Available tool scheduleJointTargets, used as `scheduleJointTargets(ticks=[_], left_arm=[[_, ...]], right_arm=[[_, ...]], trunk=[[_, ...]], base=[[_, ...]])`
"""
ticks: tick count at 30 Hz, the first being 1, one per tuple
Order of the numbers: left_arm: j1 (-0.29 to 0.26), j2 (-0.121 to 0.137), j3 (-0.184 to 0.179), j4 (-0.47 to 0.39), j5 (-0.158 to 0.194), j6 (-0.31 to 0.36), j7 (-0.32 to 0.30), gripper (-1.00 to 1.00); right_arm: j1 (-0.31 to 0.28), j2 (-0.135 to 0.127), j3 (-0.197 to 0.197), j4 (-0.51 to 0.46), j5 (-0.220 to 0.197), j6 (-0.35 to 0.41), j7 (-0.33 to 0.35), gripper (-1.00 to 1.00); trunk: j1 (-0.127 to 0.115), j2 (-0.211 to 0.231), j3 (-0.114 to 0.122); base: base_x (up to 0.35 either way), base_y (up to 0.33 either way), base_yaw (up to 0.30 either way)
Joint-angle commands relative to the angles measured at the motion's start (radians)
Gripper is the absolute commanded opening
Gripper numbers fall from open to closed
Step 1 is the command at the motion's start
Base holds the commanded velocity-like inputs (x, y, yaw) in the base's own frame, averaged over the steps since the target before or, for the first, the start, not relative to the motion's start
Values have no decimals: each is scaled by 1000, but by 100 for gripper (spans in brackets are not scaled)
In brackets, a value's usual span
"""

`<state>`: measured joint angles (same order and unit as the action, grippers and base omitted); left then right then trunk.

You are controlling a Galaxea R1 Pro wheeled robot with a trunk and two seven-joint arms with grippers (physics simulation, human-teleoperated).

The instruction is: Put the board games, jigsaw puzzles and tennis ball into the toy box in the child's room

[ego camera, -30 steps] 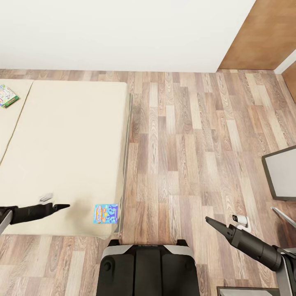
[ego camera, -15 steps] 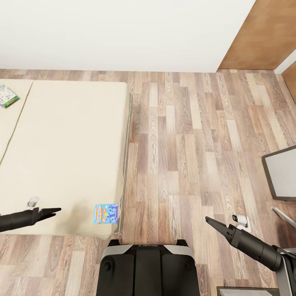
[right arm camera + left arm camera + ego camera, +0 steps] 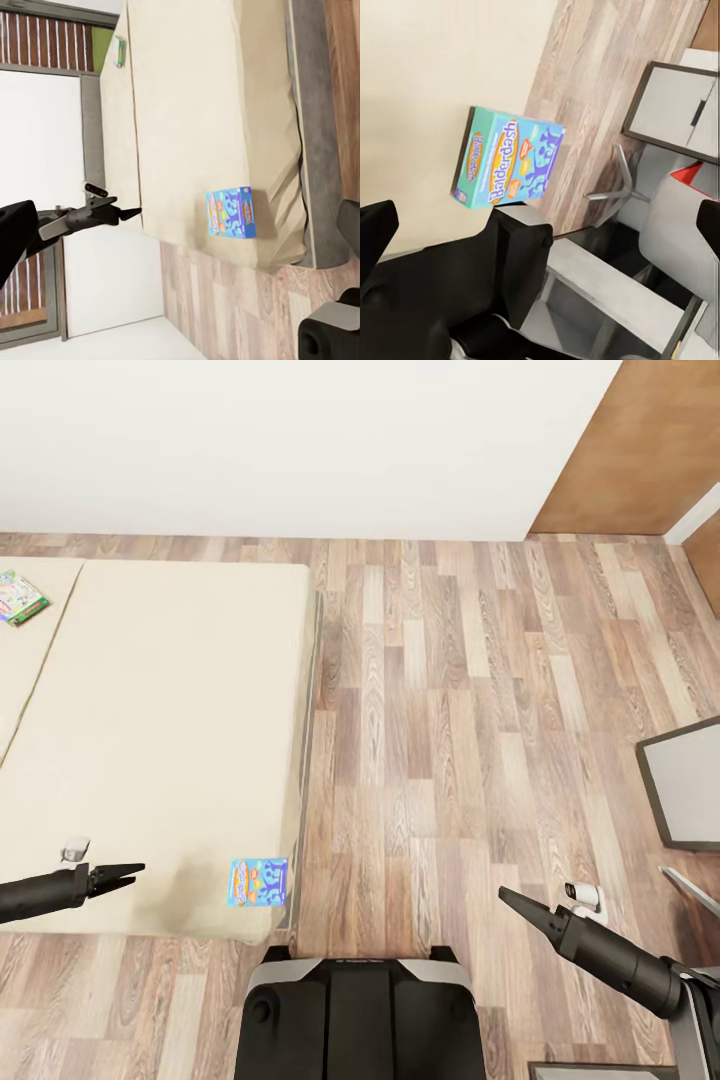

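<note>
While the left gripper [image 3: 128,873] hovers over the bed [image 3: 170,740], fingers slightly spread and empty, the Balderdash board game [image 3: 258,881] lies near the bed's front corner: probably light, stiff cardboard, best pinched across opposite edges.

The bed [image 3: 160,730] is plain cream; the Balderdash board game [image 3: 258,881] on it is teal and blue with an orange oval logo and white lettering; a second board game [image 3: 20,596] has a green border around a multicoloured picture; the floor [image 3: 480,710] is grey-brown wood-grain planks; the wall [image 3: 300,440] is white; both the left gripper [image 3: 128,874] and the right gripper [image 3: 510,901] are black.
</note>
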<state>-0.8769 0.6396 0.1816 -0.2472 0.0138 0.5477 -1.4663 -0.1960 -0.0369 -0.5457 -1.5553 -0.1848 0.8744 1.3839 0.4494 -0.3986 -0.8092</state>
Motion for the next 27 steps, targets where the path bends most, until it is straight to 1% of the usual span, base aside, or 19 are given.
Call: scheduleJointTargets(ticks=[1, 10, 27], left_arm=[[0, 0, -1, 0, 1, 16, -6, 100], [0, -1, -2, 0, 0, 24, -9, 100], [0, -1, -2, 0, 1, 24, -11, 100]], right_arm=[[0, 0, 0, 0, -2, 7, 1, 100], [0, 1, -2, 0, -5, -35, -3, 100], [0, 0, -5, 0, -9, -40, 1, 100]], trunk=[[1, -1, 1], [1, -1, 15], [1, -1, 43]], base=[[0, 0, 0], [0, 0, 0], [0, 0, 0]])
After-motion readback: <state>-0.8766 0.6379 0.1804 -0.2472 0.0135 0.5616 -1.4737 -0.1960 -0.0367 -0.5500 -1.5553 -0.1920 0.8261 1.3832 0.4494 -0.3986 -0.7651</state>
